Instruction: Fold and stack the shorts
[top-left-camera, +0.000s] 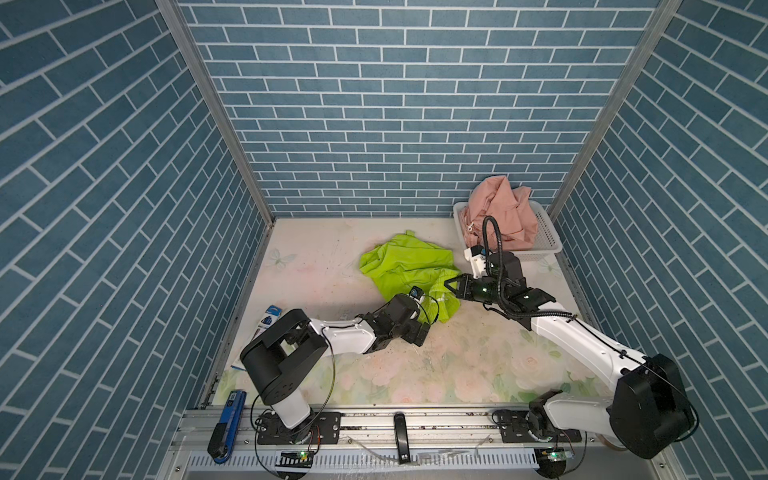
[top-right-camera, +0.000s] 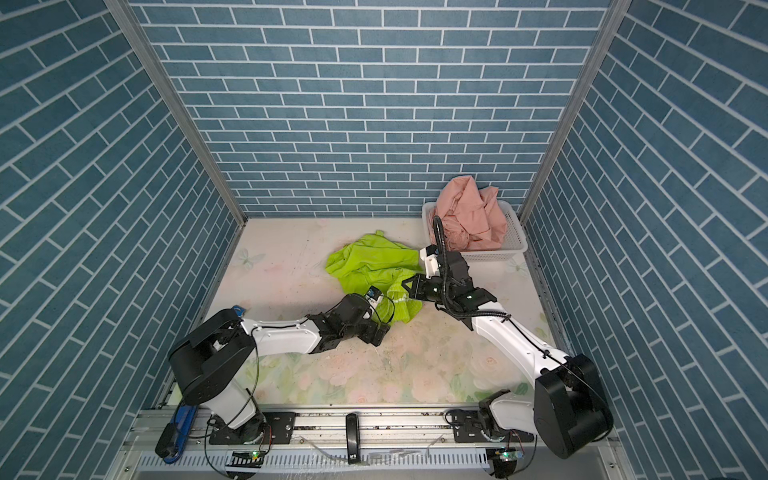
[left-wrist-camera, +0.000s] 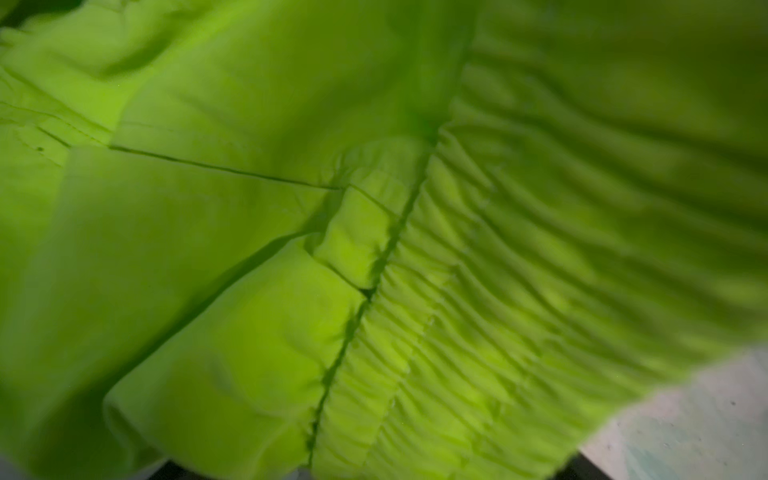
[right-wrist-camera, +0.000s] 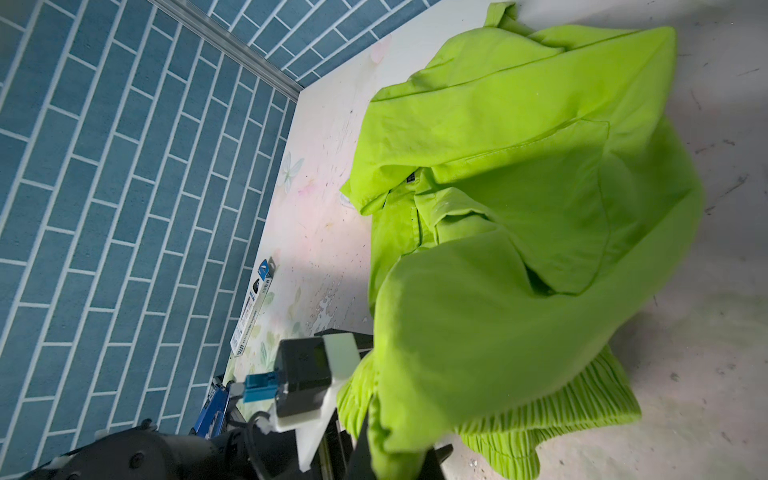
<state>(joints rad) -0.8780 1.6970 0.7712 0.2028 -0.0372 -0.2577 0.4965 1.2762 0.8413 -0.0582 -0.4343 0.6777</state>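
Lime green shorts (top-left-camera: 405, 262) lie crumpled on the floral desk (top-left-camera: 457, 365), directly ahead of both grippers. The right gripper (top-left-camera: 449, 284) has its jaws pressed together on a fold of the green cloth, close to the gathered waistband (right-wrist-camera: 582, 399). In the right wrist view the fabric comes up from between the dark fingers and spreads away from that gripper across the desk.

The left gripper (top-left-camera: 430, 318) sits at the nearest edge of the same shorts, just beside the right gripper and against the waistband. Its tips are hidden in both top views. The left wrist view is filled with green cloth, seams and blurred gathers, so I cannot tell whether its jaws stand apart or together.

Salmon pink shorts (top-left-camera: 505, 212) are heaped in the white basket (top-left-camera: 548, 239), which stands beyond the right gripper, near that arm's wrist and well apart from the left gripper. They rise above the basket's rim in a loose pile. A blue and white packet (top-left-camera: 270, 318) lies at the desk's edge, behind the left gripper and beside that arm's elbow.
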